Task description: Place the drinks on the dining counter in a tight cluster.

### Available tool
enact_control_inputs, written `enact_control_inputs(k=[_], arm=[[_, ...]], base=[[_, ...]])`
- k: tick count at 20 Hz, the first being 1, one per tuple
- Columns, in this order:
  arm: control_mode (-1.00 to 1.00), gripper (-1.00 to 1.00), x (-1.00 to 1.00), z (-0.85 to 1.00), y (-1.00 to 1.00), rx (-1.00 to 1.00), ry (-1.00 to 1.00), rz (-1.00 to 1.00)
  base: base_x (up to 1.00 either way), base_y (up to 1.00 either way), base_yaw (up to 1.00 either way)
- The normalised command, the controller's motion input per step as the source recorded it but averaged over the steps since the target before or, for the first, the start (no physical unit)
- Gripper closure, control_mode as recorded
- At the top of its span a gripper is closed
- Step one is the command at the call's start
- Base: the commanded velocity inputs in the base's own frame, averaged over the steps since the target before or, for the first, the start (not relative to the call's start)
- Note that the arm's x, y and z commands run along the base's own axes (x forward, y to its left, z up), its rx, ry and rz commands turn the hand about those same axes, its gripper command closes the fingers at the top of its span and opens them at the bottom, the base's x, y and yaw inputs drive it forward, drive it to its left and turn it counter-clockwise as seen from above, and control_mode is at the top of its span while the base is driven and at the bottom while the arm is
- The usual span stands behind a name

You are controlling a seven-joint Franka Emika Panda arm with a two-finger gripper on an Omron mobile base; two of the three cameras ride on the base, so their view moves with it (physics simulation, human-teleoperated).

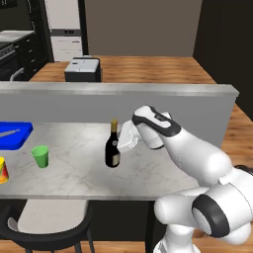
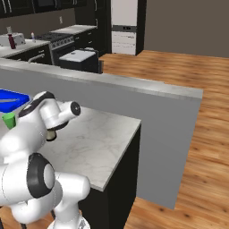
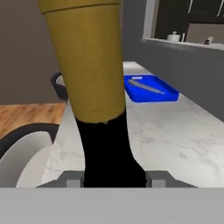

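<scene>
A dark wine bottle point(image 1: 112, 150) with a gold neck and cream label is held slightly tilted over the white marble dining counter point(image 1: 74, 175), near its middle. My gripper point(image 1: 121, 143) comes in from the right and is shut on the bottle's body. In the hand view the gold neck and dark shoulder of the wine bottle point(image 3: 103, 131) rise between the two fingertips of the gripper point(image 3: 114, 178). On a far kitchen worktop stand a slim maroon bottle point(image 2: 12, 41) and a small pale bottle point(image 2: 32, 36). In the right base view my arm hides most of the wine bottle.
A green cup point(image 1: 41, 156) stands left of the wine bottle, and a blue tray point(image 1: 12, 134) with a utensil lies further left. A red and yellow object point(image 1: 2, 171) sits at the left edge. A raised grey ledge point(image 1: 118, 89) runs behind; a black stool point(image 1: 49, 222) is in front.
</scene>
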Motion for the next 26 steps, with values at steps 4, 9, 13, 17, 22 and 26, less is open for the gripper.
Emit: enact_control_inputs(k=[4, 9, 13, 17, 22, 26], arm=[[-1.0, 1.0, 0.0, -0.44, 0.0, 0.0, -0.01, 0.0], [-1.0, 1.0, 0.0, -0.28, 0.0, 0.0, 0.0, 0.0], [-1.0, 1.0, 0.01, -0.22, 0.0, 0.0, 0.0, 0.0], [-1.0, 1.0, 0.07, -0.06, 0.0, 0.0, 0.01, 0.0], [-1.0, 1.0, 0.38, 0.01, 0.02, 0.0, 0.07, 0.0], [-1.0, 1.0, 0.44, 0.0, 0.02, 0.0, 0.04, 0.0]], base=[[0.0, 0.0, 0.0], [0.0, 0.0, 0.0], [0.0, 0.0, 0.0], [0.0, 0.0, 0.0], [0.0, 0.0, 0.0], [0.0, 0.0, 0.0]])
